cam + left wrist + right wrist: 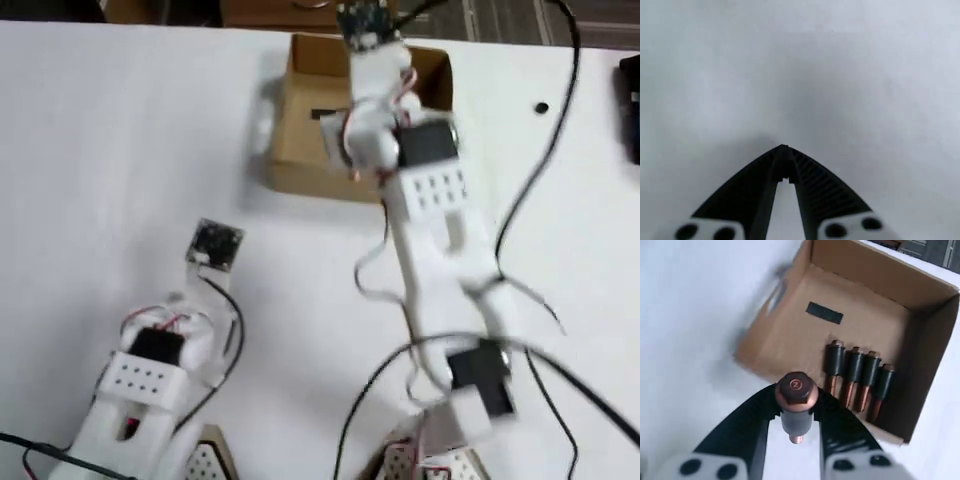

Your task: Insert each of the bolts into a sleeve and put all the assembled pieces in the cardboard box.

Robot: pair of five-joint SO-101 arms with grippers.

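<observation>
From where I stand, the right gripper (796, 401) is closed around one assembled piece. It is a copper-coloured bolt (796, 387) with its hex head facing up and its black sleeve (796, 421) pinched between the jaws. The bolt's tip pokes out below the sleeve.

The piece hangs just outside the near wall of the cardboard box (865, 270), not yet over the floor of it. It looks small, rigid and fairly dense for its size. The metal is probably slick, so the sleeve is the sensible place to grip, since its darker surface should give the pads more bite. I'd guess the bolt could slide within the sleeve if the piece were tipped head-down.

The box is open-topped and shallow. Four finished pieces (856, 376) lie in it side by side, touching, toward one wall. A black strip (824, 313) lies flat on the floor, well apart from them.

The left gripper (784, 150) hovers over bare white tabletop (120, 120) with its jaws closed tip to tip and nothing between them. In the high view a small dark item (541, 107) sits on the tabletop beyond the box, and I can't make out what it is.
</observation>
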